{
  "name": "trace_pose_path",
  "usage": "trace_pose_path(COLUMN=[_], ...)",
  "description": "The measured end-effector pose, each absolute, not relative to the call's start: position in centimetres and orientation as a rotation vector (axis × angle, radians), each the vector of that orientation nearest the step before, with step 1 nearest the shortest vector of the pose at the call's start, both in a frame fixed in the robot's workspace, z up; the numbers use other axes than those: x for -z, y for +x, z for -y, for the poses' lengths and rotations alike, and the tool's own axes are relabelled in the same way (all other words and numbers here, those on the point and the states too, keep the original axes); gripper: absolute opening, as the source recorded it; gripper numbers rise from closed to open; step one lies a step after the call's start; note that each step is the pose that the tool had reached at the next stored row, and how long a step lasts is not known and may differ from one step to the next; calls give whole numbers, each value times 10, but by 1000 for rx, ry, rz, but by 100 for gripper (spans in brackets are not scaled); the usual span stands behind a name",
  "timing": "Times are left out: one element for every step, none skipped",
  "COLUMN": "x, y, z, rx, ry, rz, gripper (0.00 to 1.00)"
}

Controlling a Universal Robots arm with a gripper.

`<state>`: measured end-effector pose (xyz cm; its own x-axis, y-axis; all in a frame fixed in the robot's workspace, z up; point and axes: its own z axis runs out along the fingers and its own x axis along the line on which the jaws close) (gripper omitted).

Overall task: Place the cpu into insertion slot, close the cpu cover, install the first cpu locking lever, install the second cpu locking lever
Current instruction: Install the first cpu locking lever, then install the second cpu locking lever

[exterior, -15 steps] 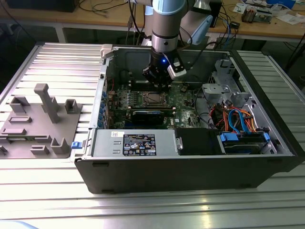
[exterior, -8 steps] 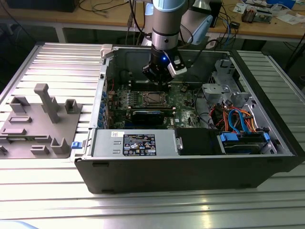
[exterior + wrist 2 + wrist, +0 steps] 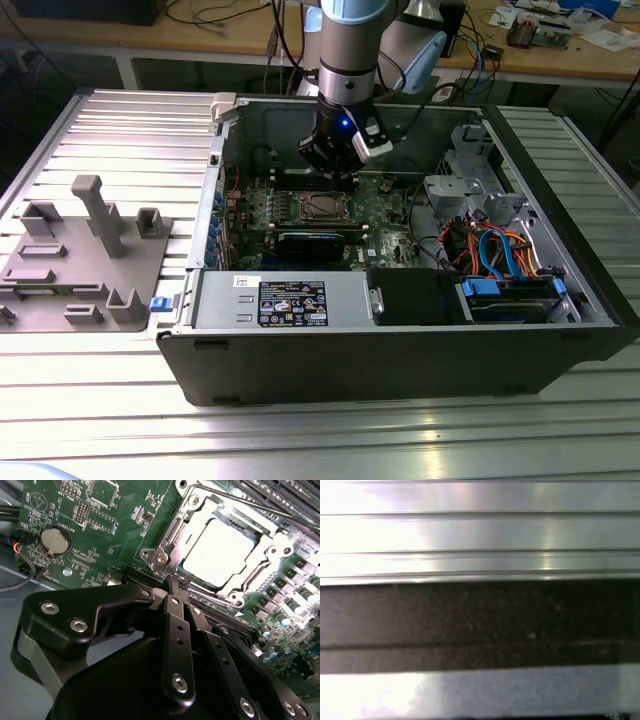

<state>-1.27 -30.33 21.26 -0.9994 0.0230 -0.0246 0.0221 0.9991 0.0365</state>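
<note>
Arm's down inside the open case (image 3: 400, 345), gripper (image 3: 336, 168) hanging over the board (image 3: 100, 525) at the far side of the slot (image 3: 156, 559). The cpu (image 3: 216, 550) sits in the slot, silver top flat and square to the rim, so placement looks done. Cover (image 3: 262, 545) lies over it, framing the top through its window. It looks flat rather than propped, which I'd read as closed. Fingers (image 3: 175, 625) are clenched tip to tip with nothing between them. My guess is that's deliberate: a shut pair makes one stiff narrow probe for pushing thin wire, where spread ones would straddle it. In the second wrist view the tips sit just beside a socket corner, close over the frame; can't tell if they touch. A thin rod (image 3: 250, 502) runs along the side of the cover away from the tips, probably a lever. Can't tell whether it's hooked under its tab. Case lies on its side on the ribbed tabletop (image 3: 100, 420), so the board faces up and the arm gets a straight drop onto the socket. Grey fixture (image 3: 80, 265) sits on the tabletop at the exterior view's left, well apart from the gripper.
</note>
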Motion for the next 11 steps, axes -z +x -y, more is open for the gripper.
trace_pose_path(x=[-213,-213,-213,-213,-213,-213,-213,-213,-213,-213,-213], y=[-13,-13,-13,-13,-13,-13,-13,-13,-13,-13,-13], z=[303,303,304,304,304,304,304,304,304,304,305], rx=[-56,-56,-56,-56,-56,-56,-56,-56,-56,-56,-56], ry=[35,35,35,35,35,35,35,35,35,35,35], rz=[-3116,-3116,-3116,-3116,-3116,-3116,-3116,-3116,-3116,-3116,-3116], gripper=[11,11,11,11,11,11,11,11,11,11,11])
